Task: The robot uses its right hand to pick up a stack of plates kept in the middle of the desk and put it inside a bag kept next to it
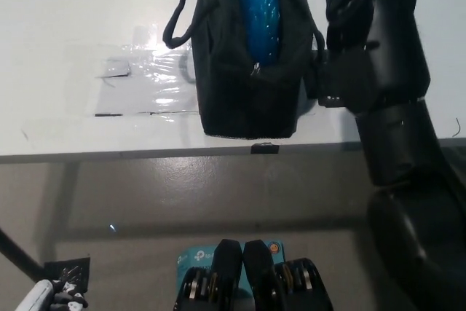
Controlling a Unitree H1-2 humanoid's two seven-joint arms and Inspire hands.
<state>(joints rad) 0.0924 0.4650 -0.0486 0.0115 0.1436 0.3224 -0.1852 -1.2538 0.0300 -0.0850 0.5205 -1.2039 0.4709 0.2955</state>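
We see the blue stack of plates (258, 12) standing in the open black bag (247, 85) on the white surface (73, 20). Our black right arm (378, 56) rises beside the bag; our white left hand (44, 298) rests low.

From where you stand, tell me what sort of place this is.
Probably a lab or workshop test bench, not a home. A plain white desk carries taped-down clear plastic, a black bag holding blue plates stands on it, and the floor below is bare grey.
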